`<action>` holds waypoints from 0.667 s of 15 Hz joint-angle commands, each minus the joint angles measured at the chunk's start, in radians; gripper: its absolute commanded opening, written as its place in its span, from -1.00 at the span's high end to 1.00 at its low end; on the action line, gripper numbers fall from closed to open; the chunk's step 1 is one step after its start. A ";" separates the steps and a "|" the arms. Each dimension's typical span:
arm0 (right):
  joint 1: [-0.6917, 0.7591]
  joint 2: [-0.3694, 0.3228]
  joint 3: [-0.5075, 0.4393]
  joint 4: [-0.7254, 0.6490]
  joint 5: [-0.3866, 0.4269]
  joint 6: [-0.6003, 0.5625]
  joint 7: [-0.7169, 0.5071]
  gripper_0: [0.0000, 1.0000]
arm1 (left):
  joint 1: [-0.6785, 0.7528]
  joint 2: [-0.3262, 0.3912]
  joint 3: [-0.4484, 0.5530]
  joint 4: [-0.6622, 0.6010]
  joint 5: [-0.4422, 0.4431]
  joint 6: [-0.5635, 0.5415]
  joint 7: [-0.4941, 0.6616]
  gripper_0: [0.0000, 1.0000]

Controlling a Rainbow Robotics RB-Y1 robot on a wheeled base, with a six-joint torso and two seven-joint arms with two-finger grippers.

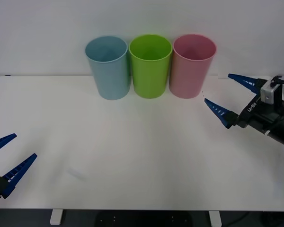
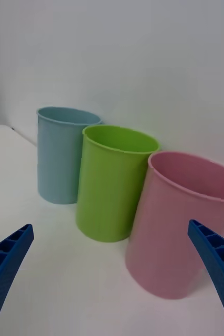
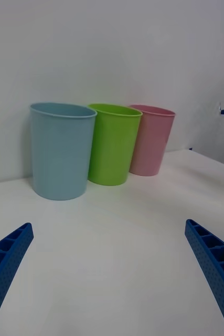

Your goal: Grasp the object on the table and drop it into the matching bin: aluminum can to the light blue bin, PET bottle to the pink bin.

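The pink bin (image 1: 193,66) (image 2: 180,231) (image 3: 151,139) stands at the right end of a row of bins at the back of the white table (image 1: 132,151). At the left end is the light blue bin (image 1: 109,68) (image 2: 59,157) (image 3: 59,152). My right gripper (image 1: 217,88) (image 2: 109,226) hovers open and empty just right of the pink bin, pointing at it. High above the table's front left, my left gripper (image 1: 24,145) (image 3: 107,224) is open and empty. The object, whether PET bottle or aluminum can, is out of view.
A lime green bin (image 1: 150,66) (image 2: 112,184) (image 3: 112,144) stands between the blue and pink ones, all three close together against a white wall. The broad tabletop stretches in front of the bins between my two arms.
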 commanded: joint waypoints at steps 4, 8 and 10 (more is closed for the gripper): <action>0.135 0.084 -0.127 -0.033 0.026 -0.189 0.004 -1.00 | 0.000 0.000 0.000 0.000 0.000 0.000 0.000 -1.00; 0.188 0.137 -0.205 -0.037 0.061 -0.296 -0.002 -1.00 | 0.000 0.000 0.000 0.000 0.000 0.000 0.000 -1.00; 0.216 0.137 -0.208 -0.042 0.050 -0.297 -0.007 -1.00 | 0.000 0.000 0.000 0.000 0.000 0.000 0.000 -1.00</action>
